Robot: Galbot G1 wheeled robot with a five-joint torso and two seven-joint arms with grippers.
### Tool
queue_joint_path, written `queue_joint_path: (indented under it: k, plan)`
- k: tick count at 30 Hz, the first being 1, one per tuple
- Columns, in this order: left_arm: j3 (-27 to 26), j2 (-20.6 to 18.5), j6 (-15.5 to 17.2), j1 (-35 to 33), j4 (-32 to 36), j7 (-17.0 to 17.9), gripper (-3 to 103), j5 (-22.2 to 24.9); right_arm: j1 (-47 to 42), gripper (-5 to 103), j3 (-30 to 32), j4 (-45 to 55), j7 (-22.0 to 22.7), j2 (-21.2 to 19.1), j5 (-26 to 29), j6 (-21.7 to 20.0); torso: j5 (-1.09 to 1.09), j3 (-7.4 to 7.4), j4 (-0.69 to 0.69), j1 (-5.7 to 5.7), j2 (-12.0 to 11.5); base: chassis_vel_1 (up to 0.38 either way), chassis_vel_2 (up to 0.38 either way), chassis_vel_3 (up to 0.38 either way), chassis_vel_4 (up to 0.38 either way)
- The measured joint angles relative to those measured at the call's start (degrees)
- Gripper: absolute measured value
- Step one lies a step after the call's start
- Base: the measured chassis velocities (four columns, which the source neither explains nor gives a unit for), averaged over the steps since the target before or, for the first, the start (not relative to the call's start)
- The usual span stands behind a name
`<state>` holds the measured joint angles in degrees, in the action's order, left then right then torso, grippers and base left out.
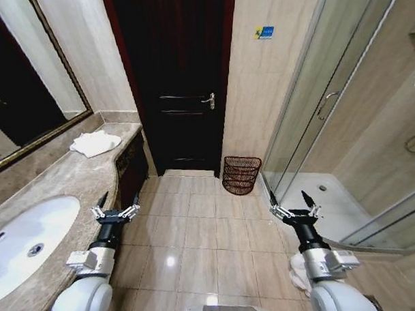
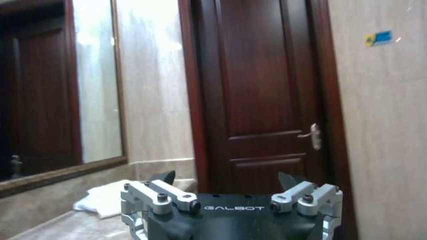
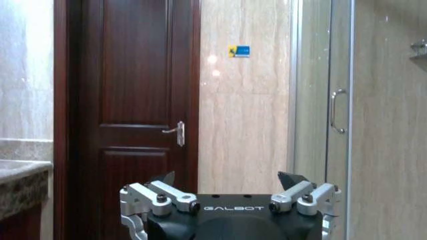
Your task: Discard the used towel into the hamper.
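Note:
A white towel [image 1: 96, 142] lies loosely folded on the marble counter [image 1: 65, 177] at the far left, below the mirror. It also shows in the left wrist view, the towel [image 2: 103, 200] lying beyond the fingers. The hamper [image 1: 241, 175], a dark red-brown open-weave basket, stands on the floor against the wall, right of the door. My left gripper [image 1: 120, 199] [image 2: 227, 179] hovers open and empty beside the counter's front edge, well short of the towel. Over the floor tiles, my right gripper [image 1: 289, 199] [image 3: 227, 179] is held open and empty, nearer to me than the hamper.
A white sink [image 1: 26, 237] is set in the counter near me. A dark wooden door [image 1: 181, 81] closes the far end. A glass shower enclosure [image 1: 329, 117] runs along the right. A pale crumpled lump [image 1: 298, 275] sits low beside my right arm. Open tiled floor [image 1: 203, 224] lies between.

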<state>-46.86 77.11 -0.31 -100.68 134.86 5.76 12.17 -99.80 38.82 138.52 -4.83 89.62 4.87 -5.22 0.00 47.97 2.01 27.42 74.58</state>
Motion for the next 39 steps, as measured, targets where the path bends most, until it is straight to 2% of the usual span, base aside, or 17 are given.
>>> queue_joint_path:
  k: [4,10,24,39]
  plan:
    - [1.0,-0.21,-0.42,0.36,-1.58,0.28,100,-1.7,1.57,100,0.84,-3.0,0.19,-0.23,-2.26,1.93,0.0,0.0,0.01,0.0,0.0,0.0,0.0,0.0,0.0]
    - [2.69,-0.94,-1.63,1.33,-4.99,-0.42,100,-0.16,2.03,100,1.25,-4.21,0.97,-0.42,-2.74,1.86,0.0,0.0,0.0,0.0,0.0,0.0,0.0,0.0,0.0]
    - [2.78,0.28,-2.56,-0.18,-3.03,-1.8,100,-0.79,0.24,100,0.81,-2.5,1.32,-0.39,-1.2,2.35,0.01,0.0,0.01,0.0,0.0,0.0,0.0,0.0,0.0]
    - [2.02,-0.26,-3.1,-0.29,-2.11,-2.06,100,-1.66,-0.49,100,1.19,-2.87,1.99,0.43,-1.09,3.52,0.0,0.0,0.0,0.0,0.0,0.0,0.0,0.0,0.0]
